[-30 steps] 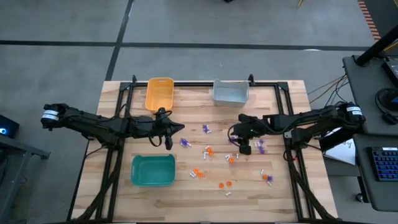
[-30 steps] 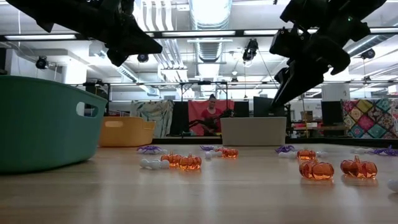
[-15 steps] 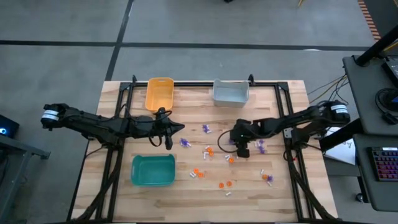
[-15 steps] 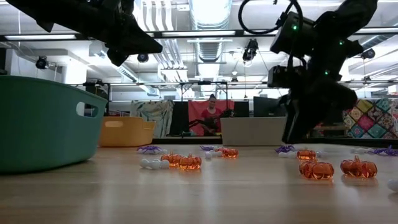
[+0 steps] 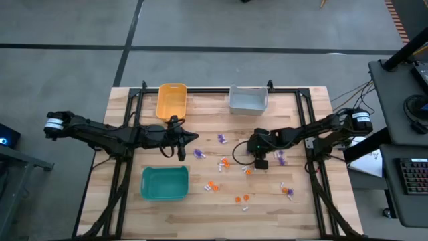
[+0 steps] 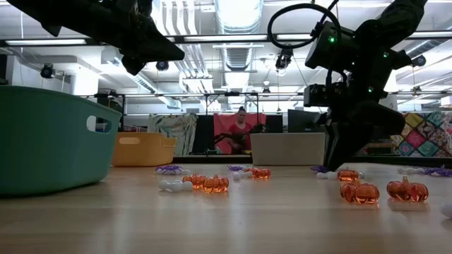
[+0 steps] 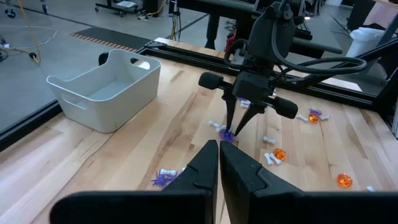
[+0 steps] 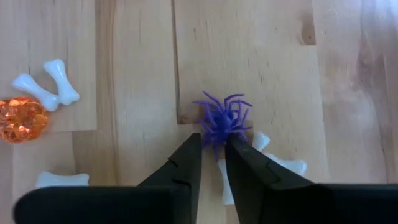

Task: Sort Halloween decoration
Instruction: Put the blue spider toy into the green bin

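Purple spiders, orange pumpkins point(image 5: 242, 198) and white bones point(image 8: 45, 84) lie scattered on the wooden table point(image 5: 301, 207). My right gripper point(image 8: 212, 151) is down at the table's middle right, closing on one purple spider point(image 8: 222, 118); the left wrist view shows the same spider point(image 7: 227, 134) under its fingertips. My left gripper point(image 5: 182, 144) hangs shut above the table's middle left and holds nothing. Other purple spiders point(image 5: 221, 138) lie between the two grippers. My right gripper has the purple spider's near side point(image 8: 214, 135) between its two fingertips point(image 8: 194, 144). The fingers slant steeply down from the table's right side. The spider's body and far legs stick out past the tips, and it rests on the table.
An orange-yellow bin point(image 5: 171, 100) and a grey bin point(image 5: 248, 99) stand at the far edge, and a teal bin point(image 5: 164, 183) at the near left. White bones point(image 8: 268, 163) lie right beside the spider at my right gripper. A person sits in the room behind the table point(image 6: 240, 130).
My right gripper has come down toward the table and tipped more steeply, its fingertips ending at the purple spider. The spider lies where it was.
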`<state>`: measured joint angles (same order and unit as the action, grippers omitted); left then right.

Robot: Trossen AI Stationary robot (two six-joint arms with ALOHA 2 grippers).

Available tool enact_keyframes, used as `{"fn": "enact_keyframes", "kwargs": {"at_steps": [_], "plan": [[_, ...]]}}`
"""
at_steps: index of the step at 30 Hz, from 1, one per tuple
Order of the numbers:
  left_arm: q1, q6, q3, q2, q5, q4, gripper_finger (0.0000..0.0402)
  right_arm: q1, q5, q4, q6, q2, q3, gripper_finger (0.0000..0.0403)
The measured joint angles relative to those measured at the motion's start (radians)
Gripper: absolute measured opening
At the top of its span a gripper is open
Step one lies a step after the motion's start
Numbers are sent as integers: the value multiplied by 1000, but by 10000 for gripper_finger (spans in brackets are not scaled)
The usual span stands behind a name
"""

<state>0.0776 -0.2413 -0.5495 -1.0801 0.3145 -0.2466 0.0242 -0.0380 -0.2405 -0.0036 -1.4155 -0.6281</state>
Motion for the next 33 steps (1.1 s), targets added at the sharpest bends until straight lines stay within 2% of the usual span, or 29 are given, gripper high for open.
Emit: {"fn": "enact_keyframes", "kwargs": {"at_steps": [7,15,28,33], "plan": [[0,0,0,0,0,0,0,0,1,-1,-9,1,0,12],[0,0,0,0,0,0,0,0,12,-3,6,21,0,9],[0,0,0,0,0,-6,0,0,11,-8,57,199,0,9],[0,0,0,1,0,-28,0,0,19,64,55,227,0,8]]}}
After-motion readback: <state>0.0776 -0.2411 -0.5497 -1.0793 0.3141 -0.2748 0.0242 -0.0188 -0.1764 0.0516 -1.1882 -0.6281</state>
